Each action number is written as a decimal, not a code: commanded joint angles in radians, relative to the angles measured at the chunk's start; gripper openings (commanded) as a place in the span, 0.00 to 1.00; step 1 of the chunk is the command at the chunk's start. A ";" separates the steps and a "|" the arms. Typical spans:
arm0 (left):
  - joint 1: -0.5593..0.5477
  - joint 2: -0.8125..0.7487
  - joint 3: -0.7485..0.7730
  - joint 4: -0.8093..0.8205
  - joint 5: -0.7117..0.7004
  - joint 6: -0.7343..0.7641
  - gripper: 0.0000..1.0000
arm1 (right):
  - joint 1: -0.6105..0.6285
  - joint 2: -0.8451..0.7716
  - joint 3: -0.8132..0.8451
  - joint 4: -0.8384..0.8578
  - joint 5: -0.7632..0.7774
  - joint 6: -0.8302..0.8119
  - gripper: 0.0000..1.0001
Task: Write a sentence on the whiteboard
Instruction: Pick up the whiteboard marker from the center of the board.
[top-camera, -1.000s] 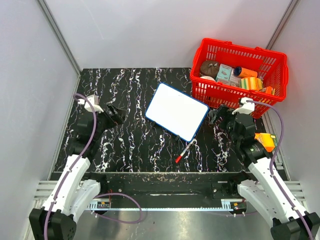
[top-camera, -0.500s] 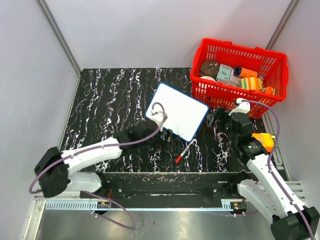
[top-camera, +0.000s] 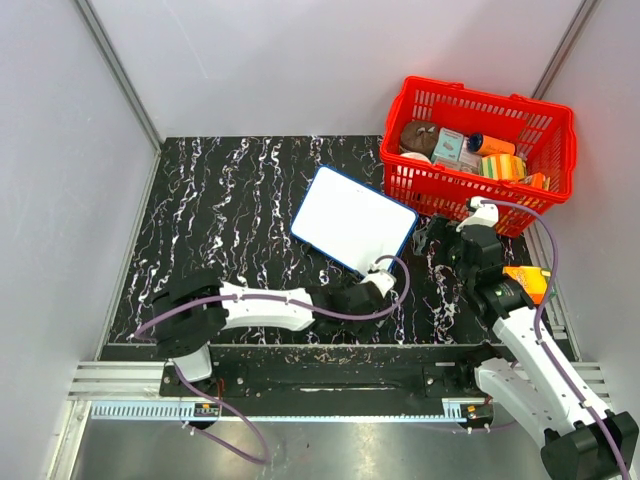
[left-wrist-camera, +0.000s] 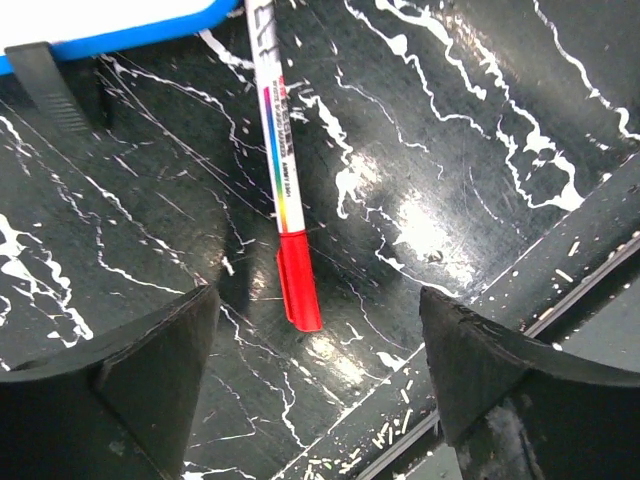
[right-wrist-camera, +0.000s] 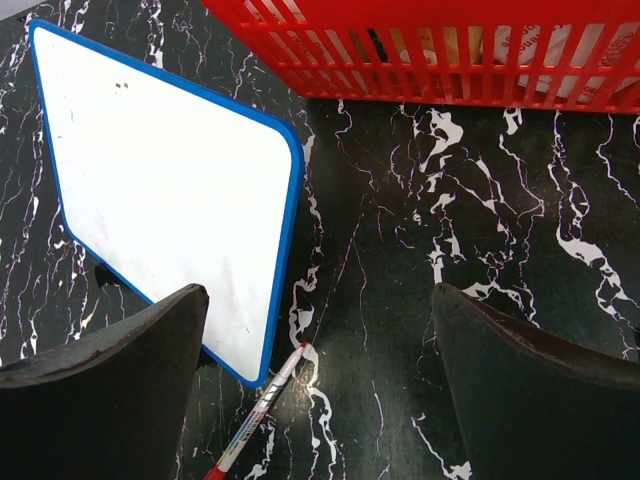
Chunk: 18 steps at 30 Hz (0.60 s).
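Note:
The whiteboard (top-camera: 353, 222) lies flat mid-table, blue-framed and blank; no sentence shows on it in any view. Its face also fills the upper left of the right wrist view (right-wrist-camera: 160, 190), and its frame crosses the top of the left wrist view (left-wrist-camera: 120, 30). A white marker (left-wrist-camera: 280, 170) with a red end lies just off the board's near corner, also seen as a marker (right-wrist-camera: 255, 415) from the right. My left gripper (left-wrist-camera: 315, 380) hangs open above the marker's red end, touching nothing. My right gripper (right-wrist-camera: 318, 300) is open and empty over bare table right of the board.
A red basket (top-camera: 480, 150) with several packaged goods stands at the back right, its wall close ahead of the right gripper (top-camera: 437, 237). An orange box (top-camera: 530, 283) sits by the right arm. The table's front edge (left-wrist-camera: 520, 290) runs just beside the left gripper (top-camera: 350, 298).
My left arm has swung from the table's left side across the front to hover over the marker, its jaws narrowing slightly. The right arm has hardly moved.

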 joint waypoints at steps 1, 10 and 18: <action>-0.028 0.040 0.035 0.021 -0.064 0.015 0.80 | 0.004 -0.011 0.024 0.005 0.023 -0.015 1.00; -0.028 0.051 -0.065 0.099 -0.043 0.015 0.36 | 0.003 -0.012 0.027 0.005 0.025 -0.015 1.00; -0.028 0.040 -0.095 0.087 -0.106 0.018 0.00 | 0.004 -0.026 0.033 0.000 0.011 -0.015 1.00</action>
